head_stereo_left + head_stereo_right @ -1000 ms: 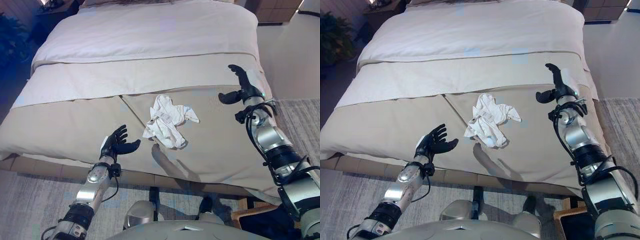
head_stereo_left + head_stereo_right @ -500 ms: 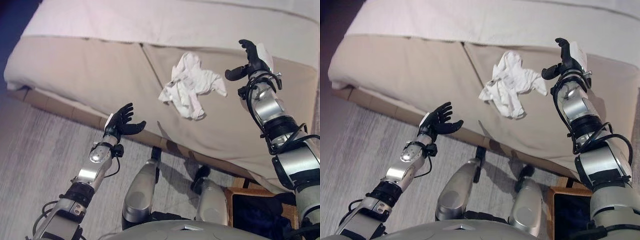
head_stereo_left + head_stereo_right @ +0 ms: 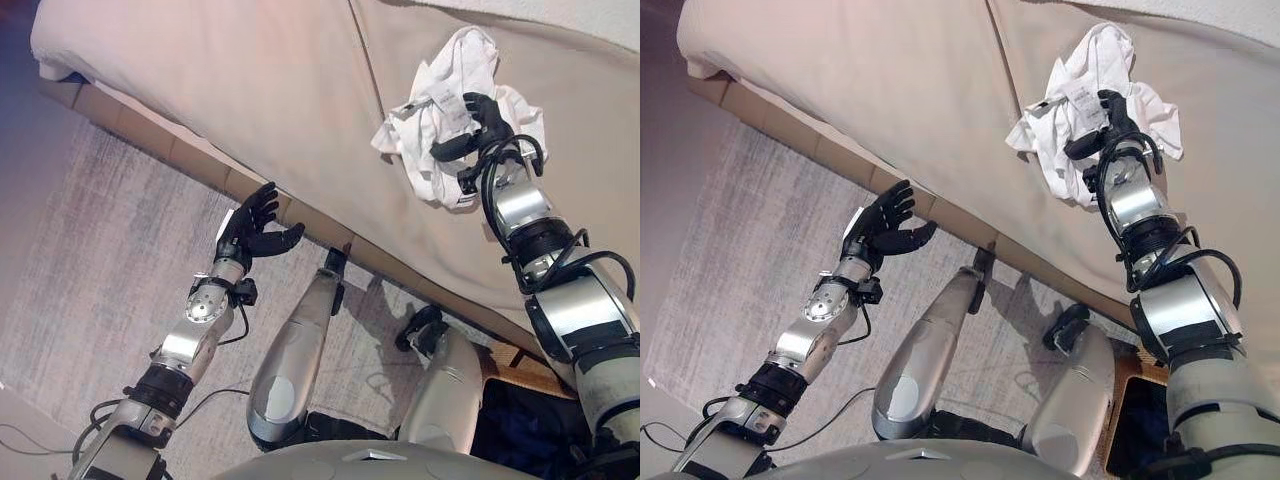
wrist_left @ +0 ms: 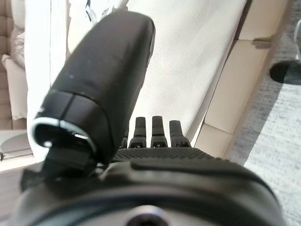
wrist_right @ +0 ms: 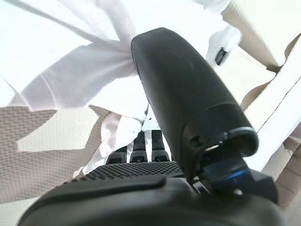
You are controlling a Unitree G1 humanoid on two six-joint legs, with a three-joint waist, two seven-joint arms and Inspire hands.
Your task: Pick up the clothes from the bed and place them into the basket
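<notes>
A crumpled white garment (image 3: 437, 95) lies on the beige bed cover (image 3: 250, 80) near the bed's front edge. My right hand (image 3: 474, 126) is over the garment's right part, fingers straight and thumb spread; the right wrist view shows the white cloth (image 5: 70, 56) just past the fingers (image 5: 141, 141). Whether the fingers touch the cloth I cannot tell. My left hand (image 3: 256, 224) hovers open and holding nothing, in front of the bed's edge and left of the garment, with the bed cover (image 4: 188, 61) ahead of it.
A wicker basket (image 3: 1123, 400) with a dark inside stands on the floor at the lower right, below my right arm. A grey rug (image 3: 100, 250) covers the floor before the bed. The bed's pale base (image 3: 190, 155) runs diagonally under the cover.
The camera has tipped down and closer, so the whole scene shifted. My right hand has moved from the garment's right side onto the garment. The left hand stays open.
</notes>
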